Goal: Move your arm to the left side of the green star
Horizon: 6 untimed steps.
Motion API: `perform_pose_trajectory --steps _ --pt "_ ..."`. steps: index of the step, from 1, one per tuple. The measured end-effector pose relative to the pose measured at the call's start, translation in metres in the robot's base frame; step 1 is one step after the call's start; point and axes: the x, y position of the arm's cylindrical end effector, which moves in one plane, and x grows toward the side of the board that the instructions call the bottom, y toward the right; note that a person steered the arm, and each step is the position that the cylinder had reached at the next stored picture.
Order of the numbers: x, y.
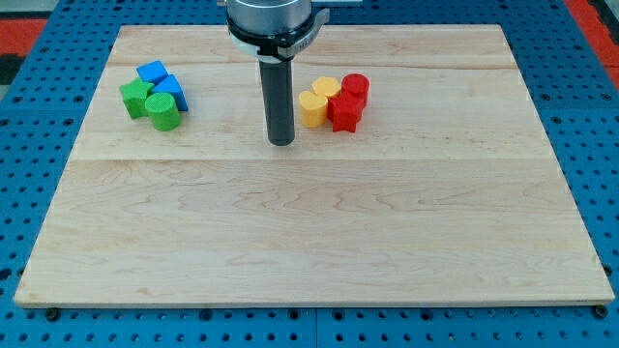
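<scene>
The green star (135, 98) lies at the view's upper left, at the left edge of a tight cluster. It touches a green cylinder (164, 113) on its right and two blue blocks (152, 72) (171, 92) above and to its right. My tip (280, 142) rests on the board near the top centre. It is well to the right of the green star and of the whole cluster, and touches no block.
A second cluster sits just right of the rod: two yellow blocks (325, 89) (311, 108), a red cylinder (355, 87) and a red star (345, 111). The wooden board (309, 242) lies on a blue perforated table.
</scene>
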Motion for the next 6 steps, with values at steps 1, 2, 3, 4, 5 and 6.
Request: perform_pose_trajectory --steps 1,2,3,4,5,6 --pt "0.015 -0.009" --pt "0.026 -0.020" --pt "0.027 -0.067" --pt "0.013 -0.133" --pt "-0.011 -0.197" --pt "-0.033 -0.246"
